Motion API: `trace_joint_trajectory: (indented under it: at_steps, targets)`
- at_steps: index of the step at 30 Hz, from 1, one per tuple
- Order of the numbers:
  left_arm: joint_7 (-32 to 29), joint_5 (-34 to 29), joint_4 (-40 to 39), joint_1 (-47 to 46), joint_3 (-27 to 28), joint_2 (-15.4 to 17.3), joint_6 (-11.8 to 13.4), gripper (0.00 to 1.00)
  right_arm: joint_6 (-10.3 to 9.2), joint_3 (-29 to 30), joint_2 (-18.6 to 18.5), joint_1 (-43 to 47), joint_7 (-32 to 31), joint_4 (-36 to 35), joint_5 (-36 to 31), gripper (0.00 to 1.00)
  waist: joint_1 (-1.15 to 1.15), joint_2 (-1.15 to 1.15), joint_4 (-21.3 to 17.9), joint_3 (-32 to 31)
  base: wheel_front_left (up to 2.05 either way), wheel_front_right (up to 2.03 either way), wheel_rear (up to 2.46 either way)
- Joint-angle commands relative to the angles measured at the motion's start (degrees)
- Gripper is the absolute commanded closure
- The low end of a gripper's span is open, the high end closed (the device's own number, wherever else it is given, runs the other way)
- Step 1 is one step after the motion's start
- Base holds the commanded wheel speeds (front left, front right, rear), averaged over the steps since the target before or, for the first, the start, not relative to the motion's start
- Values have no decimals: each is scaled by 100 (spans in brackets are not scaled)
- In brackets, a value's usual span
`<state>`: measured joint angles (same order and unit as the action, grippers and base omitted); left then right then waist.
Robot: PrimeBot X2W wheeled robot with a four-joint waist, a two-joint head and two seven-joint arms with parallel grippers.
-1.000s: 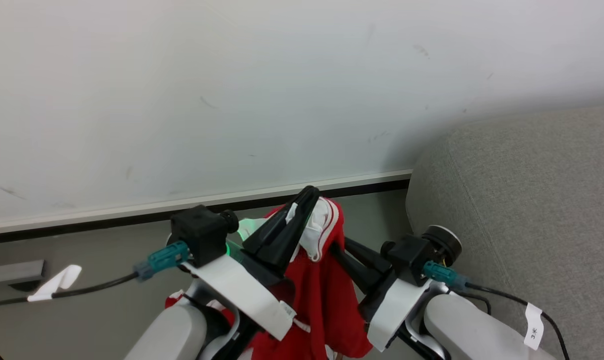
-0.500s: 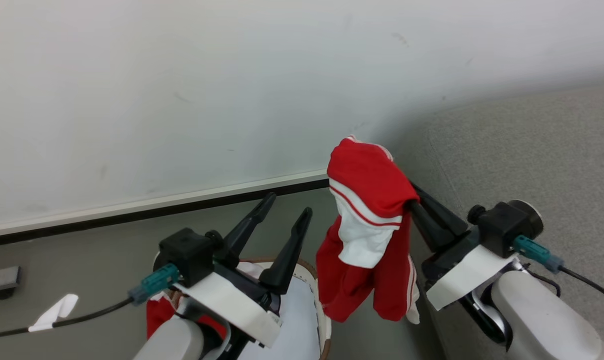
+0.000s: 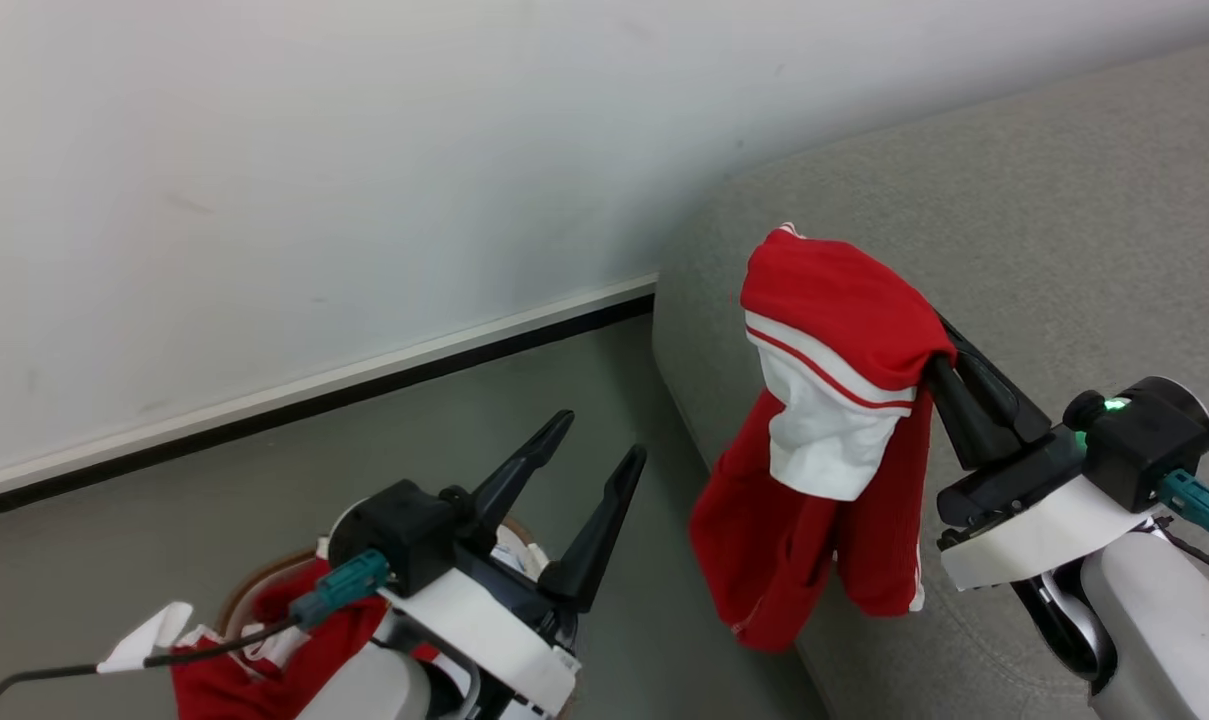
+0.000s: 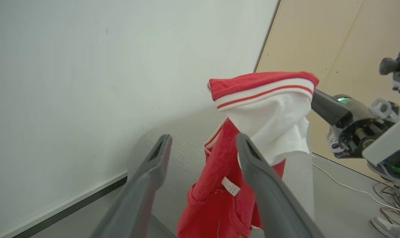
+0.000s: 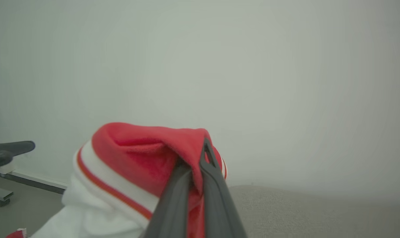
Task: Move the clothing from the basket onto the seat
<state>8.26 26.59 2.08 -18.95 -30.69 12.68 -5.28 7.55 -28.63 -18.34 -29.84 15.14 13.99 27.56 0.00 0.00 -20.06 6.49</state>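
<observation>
Indoor test room, probably a robotics lab staged as a lounge. Evidence: bare white wall (image 3: 264, 180), dark-edged skirting (image 3: 364, 385), plain grey floor (image 3: 164, 530), 1 grey sofa (image 3: 1064, 180), beige panel wall (image 4: 335, 39), loose cables (image 4: 386, 189) lying on the floor.

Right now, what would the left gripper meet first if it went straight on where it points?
Probably the clothing hanging from the right gripper, with the sofa behind; depth is unclear.
</observation>
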Motion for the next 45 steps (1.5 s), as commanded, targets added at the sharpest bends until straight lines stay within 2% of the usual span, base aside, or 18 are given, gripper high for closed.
trace_joint_trajectory:
  at_steps: [1,5,11,14,19,23,26,30,34,35,38,39,41,45]
  targets:
    - [36,-33,30,-75,-20,6,-17,0,-12,72,-39,78,2,-57,-64,100,0,0,-201,130,0,0,0]
    - [-3,-84,11,-232,-53,13,-17,0,-12,470,12,65,3,-149,-250,100,0,0,-291,388,0,0,0]
    - [-228,-244,-150,-756,-135,87,-60,0,-12,1777,204,-490,2,-89,-683,100,0,0,-116,1249,0,0,0]
    - [-320,-326,-194,-1108,-201,99,-86,0,-12,2408,159,-1002,2,77,-824,100,0,0,92,1739,0,0,0]
    - [-346,-382,-215,-1667,-215,29,-120,0,-12,3387,-132,-2121,2,704,-1116,100,0,0,500,2562,0,0,0]
    - [-230,-401,-172,-1997,-247,-71,-135,0,-13,4614,-342,-3117,1,1326,-1434,100,0,0,837,3067,0,0,0]
    - [-125,-390,-100,-2126,-223,-149,-121,0,-12,5561,-409,-3705,-1,1786,-1927,100,0,0,1035,3344,0,0,0]
    - [-1,-397,37,-2236,-250,-248,-108,0,-13,6429,-342,-4011,0,2421,-2745,100,0,0,1278,3596,0,0,0]
    - [157,-328,190,-2244,-215,-331,-73,0,-13,7043,-90,-3836,0,2914,-3320,100,0,0,1441,3707,0,0,0]
    - [192,-299,235,-2217,-193,-344,-63,0,-13,7165,-22,-3732,0,3049,-3458,96,0,0,1462,3700,0,0,0]
    - [292,-210,379,-2079,-165,-351,-46,0,-13,7426,125,-3594,2,3282,-3707,51,0,0,1484,3586,0,0,0]
    - [327,-193,426,-2035,-151,-337,-47,0,-13,7464,190,-3544,2,3344,-3760,0,0,0,1475,3526,0,0,0]
    - [407,-174,522,-1942,-94,-293,-28,0,-13,7470,320,-3403,2,3254,-3767,0,0,0,1452,3364,0,0,0]
    - [531,-160,668,-1730,47,-168,49,0,-12,7104,647,-3002,1,2875,-3625,0,0,0,1341,3010,0,0,0]
